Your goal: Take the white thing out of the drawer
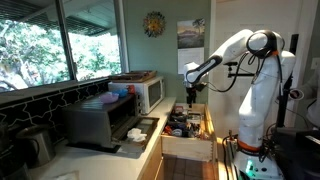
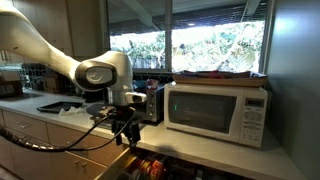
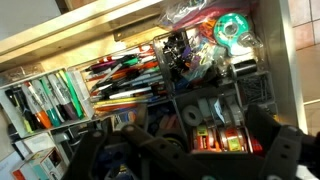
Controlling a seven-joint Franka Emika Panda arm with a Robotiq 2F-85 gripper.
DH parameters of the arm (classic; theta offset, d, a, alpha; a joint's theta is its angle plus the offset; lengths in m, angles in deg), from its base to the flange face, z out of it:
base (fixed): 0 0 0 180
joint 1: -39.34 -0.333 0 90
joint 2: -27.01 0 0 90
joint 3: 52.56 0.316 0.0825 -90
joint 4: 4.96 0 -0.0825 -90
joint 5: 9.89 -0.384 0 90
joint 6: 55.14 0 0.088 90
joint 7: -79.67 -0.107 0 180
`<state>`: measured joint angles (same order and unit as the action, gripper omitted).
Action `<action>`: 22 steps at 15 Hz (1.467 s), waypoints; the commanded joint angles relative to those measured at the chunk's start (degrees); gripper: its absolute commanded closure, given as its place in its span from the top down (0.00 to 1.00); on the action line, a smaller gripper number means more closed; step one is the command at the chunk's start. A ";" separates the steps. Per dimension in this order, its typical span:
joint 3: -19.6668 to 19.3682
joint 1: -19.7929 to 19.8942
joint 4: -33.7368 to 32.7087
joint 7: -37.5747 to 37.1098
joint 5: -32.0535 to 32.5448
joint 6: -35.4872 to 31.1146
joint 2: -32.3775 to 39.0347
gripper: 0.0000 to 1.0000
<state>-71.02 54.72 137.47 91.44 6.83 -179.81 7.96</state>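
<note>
one released, empty hand (image 1: 192, 92) above the open drawer (image 1: 187, 148) of pens (image 3: 125, 72); writing illegibly blurred

In both exterior views the white arm (image 1: 255, 72) bends at the elbow and reaches out sloping downward, its wrist pointing the gripper (image 1: 193, 94) (image 2: 126, 128) straight down. In the wrist view the dark fingers (image 3: 285, 152) stand spread wide, holding nothing.

In the wrist view the gripper (image 3: 180, 150) is dark, blurred, cut by the lower edge (jaws unreadable). Under it, things in the drawer (image 3: 90, 30) include pens and markers.
</note>
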 commanded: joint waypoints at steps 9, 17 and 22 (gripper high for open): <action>-2.22 -4.21 3.56 13.00 -13.45 -32.37 16.78 1.00; 1.30 -2.52 4.49 14.34 -12.93 -28.33 17.56 1.00; 1.55 -1.21 9.05 13.03 -3.80 -36.36 20.02 1.00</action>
<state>-69.58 51.91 144.03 104.83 -3.17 -209.48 26.42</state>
